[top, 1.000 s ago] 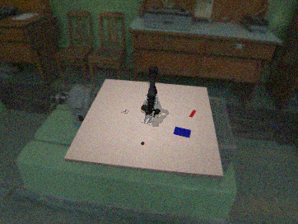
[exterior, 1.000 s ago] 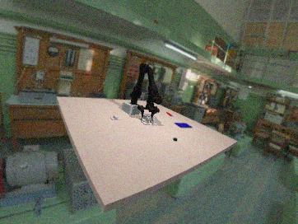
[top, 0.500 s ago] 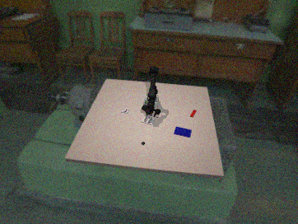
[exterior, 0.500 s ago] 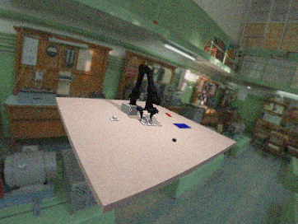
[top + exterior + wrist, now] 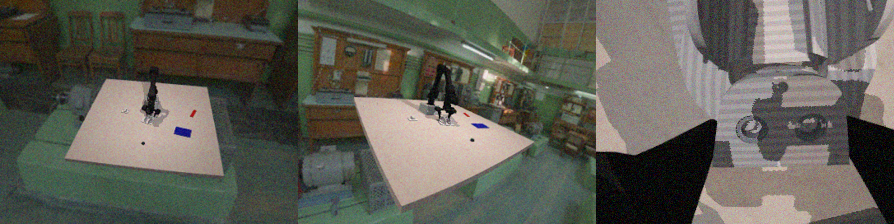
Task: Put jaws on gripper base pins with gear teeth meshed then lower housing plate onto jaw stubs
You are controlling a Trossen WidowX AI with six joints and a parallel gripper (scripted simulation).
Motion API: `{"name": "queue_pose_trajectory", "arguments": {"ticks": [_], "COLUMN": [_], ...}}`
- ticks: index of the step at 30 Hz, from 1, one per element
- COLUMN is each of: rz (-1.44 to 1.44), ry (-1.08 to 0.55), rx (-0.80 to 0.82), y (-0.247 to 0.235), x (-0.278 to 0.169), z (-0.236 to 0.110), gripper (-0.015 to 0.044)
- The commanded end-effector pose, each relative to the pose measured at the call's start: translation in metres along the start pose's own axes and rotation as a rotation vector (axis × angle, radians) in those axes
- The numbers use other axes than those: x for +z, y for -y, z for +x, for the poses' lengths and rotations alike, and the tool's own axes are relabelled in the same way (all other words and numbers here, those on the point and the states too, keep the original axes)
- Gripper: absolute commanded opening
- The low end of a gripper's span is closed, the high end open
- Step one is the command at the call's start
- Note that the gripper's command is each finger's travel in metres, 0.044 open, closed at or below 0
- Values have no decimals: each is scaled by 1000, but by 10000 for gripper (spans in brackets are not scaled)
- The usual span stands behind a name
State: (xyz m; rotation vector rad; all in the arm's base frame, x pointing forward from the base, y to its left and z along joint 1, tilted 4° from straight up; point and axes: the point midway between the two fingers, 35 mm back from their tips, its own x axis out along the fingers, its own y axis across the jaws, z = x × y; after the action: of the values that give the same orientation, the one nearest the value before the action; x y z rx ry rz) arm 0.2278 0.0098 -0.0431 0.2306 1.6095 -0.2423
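Leftmost in the top view, a small white piece (image 5: 124, 111) (image 5: 412, 119) lies well apart from the gripper base (image 5: 146, 121) (image 5: 447, 123) (image 5: 692, 82), on its left. Next comes a black dot (image 5: 142, 143) (image 5: 472, 140), nearer the camera than the base. At the base itself, the single arm's gripper (image 5: 151, 112) (image 5: 446, 115) (image 5: 776, 123) points down, its fingers well spread but closed on the side edges of what I take to be the housing plate (image 5: 811, 92). That plate sits directly between the fingertips, its longer direction running from one finger to the other, and its two round holes lie side by side along that line. The curved jaws (image 5: 713, 40) (image 5: 846, 35) show beyond the plate's rounded edge in the wrist view. What the lowering turns on is whether both holes stand squarely over the stubs; bright spots show inside them, yet I can't tell if the plate is seated or just above. A skewed plate could catch on one stub. Right of the base lie a blue rectangle (image 5: 183, 132) (image 5: 479, 126) and, farther right, a red bar (image 5: 193, 113) (image 5: 466, 114).
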Motion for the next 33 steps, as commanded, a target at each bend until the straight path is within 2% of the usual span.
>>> {"name": "queue_pose_trajectory", "arguments": {"ticks": [1, 33], "rz": [-2, 0], "ry": [-5, -5], "rx": [1, 0], "y": [0, 0], "x": [0, 0], "z": [5, 8], "gripper": [351, 351]}}
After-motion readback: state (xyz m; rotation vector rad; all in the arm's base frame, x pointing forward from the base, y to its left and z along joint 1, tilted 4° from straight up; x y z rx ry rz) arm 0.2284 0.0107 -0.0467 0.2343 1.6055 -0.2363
